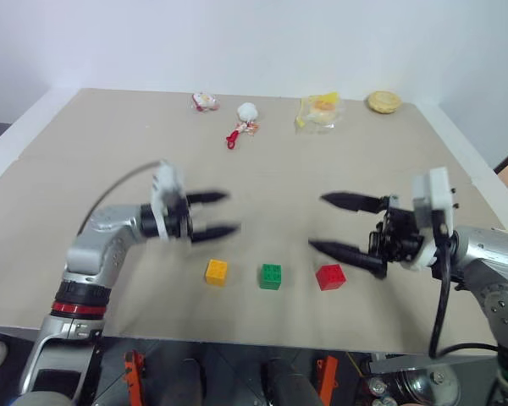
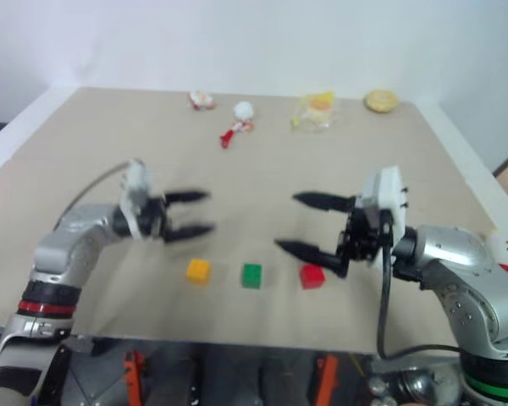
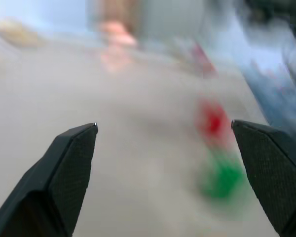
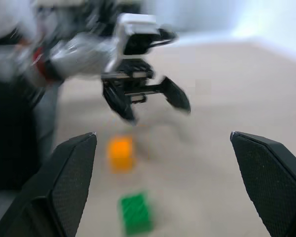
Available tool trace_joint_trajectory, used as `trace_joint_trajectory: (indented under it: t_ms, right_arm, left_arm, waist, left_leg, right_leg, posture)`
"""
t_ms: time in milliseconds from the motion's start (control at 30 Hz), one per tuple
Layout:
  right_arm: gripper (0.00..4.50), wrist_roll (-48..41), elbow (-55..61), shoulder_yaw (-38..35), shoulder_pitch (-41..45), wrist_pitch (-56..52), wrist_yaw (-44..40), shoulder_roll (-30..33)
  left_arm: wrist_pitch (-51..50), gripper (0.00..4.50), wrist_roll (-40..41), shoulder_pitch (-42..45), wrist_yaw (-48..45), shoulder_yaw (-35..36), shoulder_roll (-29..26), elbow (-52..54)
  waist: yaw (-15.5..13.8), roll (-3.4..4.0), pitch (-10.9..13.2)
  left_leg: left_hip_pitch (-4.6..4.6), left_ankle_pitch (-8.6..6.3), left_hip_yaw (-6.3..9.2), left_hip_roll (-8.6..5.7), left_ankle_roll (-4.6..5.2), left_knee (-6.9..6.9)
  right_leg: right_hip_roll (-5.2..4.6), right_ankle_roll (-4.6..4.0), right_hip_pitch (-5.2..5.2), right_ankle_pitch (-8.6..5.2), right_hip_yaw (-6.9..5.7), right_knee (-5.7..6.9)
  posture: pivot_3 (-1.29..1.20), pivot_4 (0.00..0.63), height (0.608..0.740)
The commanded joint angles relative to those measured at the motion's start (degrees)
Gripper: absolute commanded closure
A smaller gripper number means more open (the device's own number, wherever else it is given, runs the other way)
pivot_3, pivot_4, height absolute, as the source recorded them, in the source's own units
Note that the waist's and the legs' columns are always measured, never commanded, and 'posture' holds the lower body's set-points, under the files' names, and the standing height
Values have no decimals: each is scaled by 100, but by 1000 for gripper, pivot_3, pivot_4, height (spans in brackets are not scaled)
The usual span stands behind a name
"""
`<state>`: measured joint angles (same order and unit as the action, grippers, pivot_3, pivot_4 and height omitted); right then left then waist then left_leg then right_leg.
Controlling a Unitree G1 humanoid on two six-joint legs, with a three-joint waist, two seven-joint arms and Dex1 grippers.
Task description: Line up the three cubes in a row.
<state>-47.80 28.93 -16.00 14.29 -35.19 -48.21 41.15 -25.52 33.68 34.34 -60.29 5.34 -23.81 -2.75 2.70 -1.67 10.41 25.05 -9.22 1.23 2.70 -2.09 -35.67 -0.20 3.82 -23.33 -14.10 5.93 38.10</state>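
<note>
Your three cubes sit low in the frame near the table's (image 1: pixel 68 169) front edge: orange cube (image 1: pixel 216 271) at lower centre-left, green cube (image 1: pixel 271 277) at lower centre, red cube (image 1: pixel 330 277) just right of it. They are apart from one another with roughly even gaps, and none is touching a gripper.

The left gripper (image 1: pixel 218 214) hangs above and a little left of the orange cube, jaws spread wide and empty. The right gripper (image 1: pixel 339 224) hangs above and just right of the red cube, jaws also wide with nothing between them.

What could go wrong: your right gripper's lower finger (image 1: pixel 347 254) is well above the red cube, but a careless drop or a low sweep toward frame centre could knock it out of line or toward the table edge. The cubes lie near that front edge, so any push toward the bottom of the frame risks sending one off. Your two grippers also face each other across the middle; closing in together could make them collide.

The row's long axis runs left to right across the frame, nearly parallel to the front edge, with the orange end slightly higher. Each cube stands studs up; the red one looks turned a little against its neighbours. To my eye the row is essentially made.
</note>
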Motion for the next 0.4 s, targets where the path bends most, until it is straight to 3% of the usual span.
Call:
trace_joint_trajectory:
  t_ms: [33, 167, 267, 400]
  right_arm:
    - [0, 493, -352, -92, 21, 307, 1043, -563]
    - [0, 1601, -1056, 59, 11, 1109, 2192, -1446]
    - [0, 2484, -1759, -38, -58, 1969, 3044, -1991]
    - [0, 2950, -2285, -73, -163, 2548, 3463, -2318]
  left_arm:
    - [89, 9, -91, -126, 1804, 718, 470, 267]
    - [703, 9, -975, -608, 3457, 888, 984, 302]
    - [1312, 9, -1438, -1054, 4021, 841, 1258, 277]
    - [1574, 9, -1955, -1209, 4717, 761, 1403, -36]
  waist:
    - [5, 2, -2]
    - [1, 1, -5]
    - [-9, 1, -5]
    - [-33, 1, -5]
  left_leg:
    - [-4, 0, -3, -1, 0, 1]
    - [-12, 1, -6, -4, 1, 3]
    - [1, 3, -7, -6, -4, 3]
    - [1, 5, -9, -11, -7, 3]
  right_leg:
    - [0, 3, 1, 2, 5, 0]
    - [3, 3, 5, 7, 15, 1]
    - [3, 5, -5, 11, 18, 1]
    - [-1, 8, -3, 12, 20, 0]
  posture:
    - [0, 150, 740]
    - [0, 150, 740]
    - [0, 150, 740]
    - [0, 150, 740]
